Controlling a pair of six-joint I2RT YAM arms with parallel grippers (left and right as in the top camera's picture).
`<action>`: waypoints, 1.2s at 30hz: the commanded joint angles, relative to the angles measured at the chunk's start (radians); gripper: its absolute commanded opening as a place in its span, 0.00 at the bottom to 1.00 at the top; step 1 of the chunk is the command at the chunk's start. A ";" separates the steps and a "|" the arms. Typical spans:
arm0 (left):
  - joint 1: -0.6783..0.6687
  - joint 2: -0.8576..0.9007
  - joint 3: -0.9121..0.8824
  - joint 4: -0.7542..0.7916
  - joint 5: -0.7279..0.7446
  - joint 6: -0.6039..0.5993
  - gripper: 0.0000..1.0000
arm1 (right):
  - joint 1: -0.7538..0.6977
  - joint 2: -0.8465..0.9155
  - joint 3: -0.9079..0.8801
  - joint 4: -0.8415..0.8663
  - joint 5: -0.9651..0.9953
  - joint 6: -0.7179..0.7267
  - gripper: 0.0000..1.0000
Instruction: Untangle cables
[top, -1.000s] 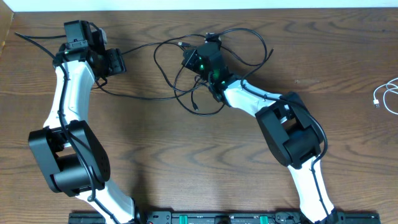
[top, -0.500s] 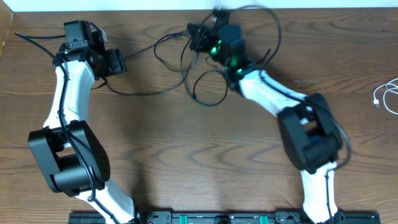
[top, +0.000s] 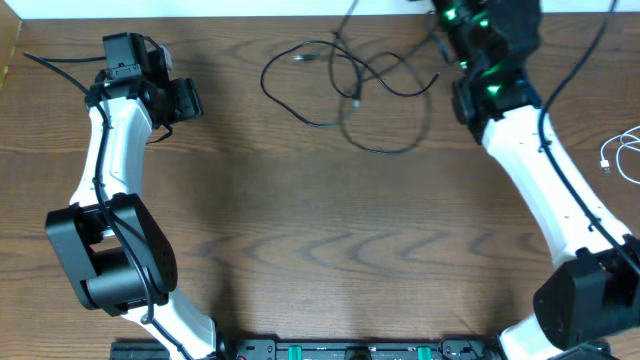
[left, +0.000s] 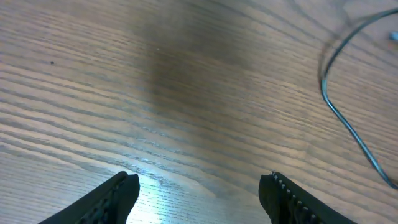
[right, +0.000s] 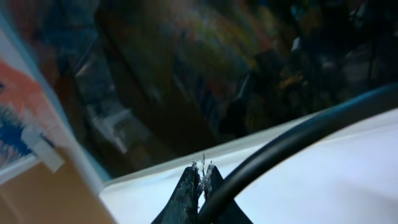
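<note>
The black cables (top: 352, 80) sprawl in loose loops on the desk (top: 300, 250), left of our right hand (right: 202, 169). Its fingers are together, perhaps on a strand; we cannot tell. Our left hand (left: 199, 186) gapes empty. Hauling could cinch loops into knots.

Room in front, clutter at the back.
The table (top: 320, 250) is bare across its middle and near side; black cables (top: 350, 90) sprawl at far centre, a white cable (top: 622, 155) lies at the right edge; wood beneath the left gripper (left: 199, 193) is free, one strand (left: 348, 124) near it.
</note>
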 joint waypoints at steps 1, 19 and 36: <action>-0.008 0.004 -0.006 -0.008 0.005 -0.002 0.67 | -0.033 -0.024 0.011 -0.003 0.030 -0.027 0.01; -0.161 0.014 -0.006 0.055 0.131 -0.002 0.67 | -0.080 -0.028 0.026 -0.043 0.035 -0.027 0.01; -0.391 0.236 -0.006 0.293 -0.207 -0.017 0.92 | -0.081 -0.028 0.026 -0.138 0.036 -0.080 0.01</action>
